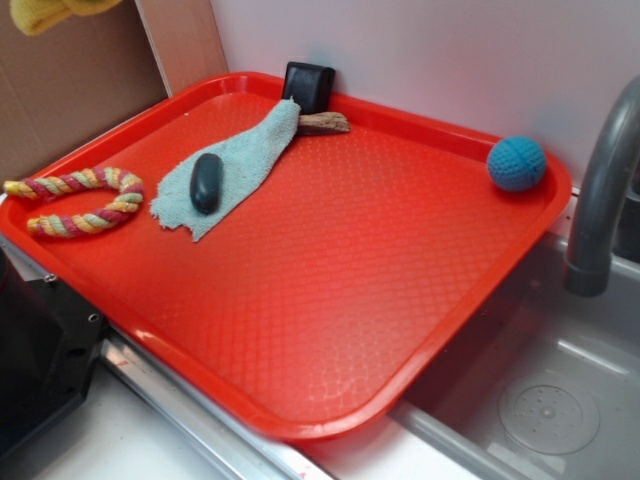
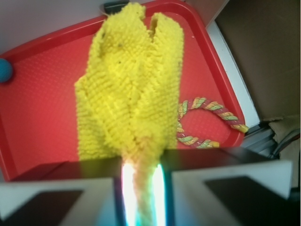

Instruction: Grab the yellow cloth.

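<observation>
On my wrist view the gripper (image 2: 142, 197) is clenched on a pinched fold of the yellow cloth (image 2: 131, 94), the two pale fingers (image 2: 56, 200) pressed close on either side of it. The cloth hangs free below the jaws, folds spreading wide, clear of the red tray (image 2: 42, 103) beneath it. In the exterior view I see only a scrap of that cloth (image 1: 45, 12) at the top left corner, well above the tray (image 1: 330, 300); the gripper itself is out of that frame.

Beneath, the tray's middle and near right are bare red surface, open out to the raised rim. Past the near right rim lies a steel sink (image 1: 540, 400), and a grey faucet (image 1: 600, 190) arches up at the right edge, close to the tray's right corner.

The clutter keeps to the far and left parts. A pale blue-green cloth (image 1: 250, 160) lies stretched from the far rim toward the left, with a dark oval object (image 1: 207, 182) resting on it. A black block (image 1: 308, 87) leans at the far rim, a brown wooden piece (image 1: 324, 123) just beside it, touching the cloth's far end. A braided rope ring (image 1: 80, 200) curls at the left rim, one end overhanging. A blue ball (image 1: 516, 163) sits by the far right rim, near the faucet.
</observation>
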`<control>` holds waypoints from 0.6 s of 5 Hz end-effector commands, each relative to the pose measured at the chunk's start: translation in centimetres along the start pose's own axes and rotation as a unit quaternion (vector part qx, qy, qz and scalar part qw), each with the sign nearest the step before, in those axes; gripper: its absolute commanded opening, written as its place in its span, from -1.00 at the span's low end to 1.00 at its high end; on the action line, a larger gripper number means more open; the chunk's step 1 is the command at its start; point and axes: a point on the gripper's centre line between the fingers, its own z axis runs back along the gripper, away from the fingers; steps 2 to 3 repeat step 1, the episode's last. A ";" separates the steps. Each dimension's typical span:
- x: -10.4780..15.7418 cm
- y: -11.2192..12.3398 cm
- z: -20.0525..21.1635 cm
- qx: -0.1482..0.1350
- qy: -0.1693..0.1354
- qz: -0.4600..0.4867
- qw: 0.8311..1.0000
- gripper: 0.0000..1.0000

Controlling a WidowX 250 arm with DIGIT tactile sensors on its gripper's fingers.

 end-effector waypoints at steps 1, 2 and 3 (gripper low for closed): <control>-1.3 -0.2 0.6 -0.007 -0.022 -0.001 1.000 -1.00; -1.3 -0.2 0.6 -0.007 -0.022 -0.001 1.000 -1.00; -1.3 -0.2 0.6 -0.007 -0.022 -0.001 1.000 -1.00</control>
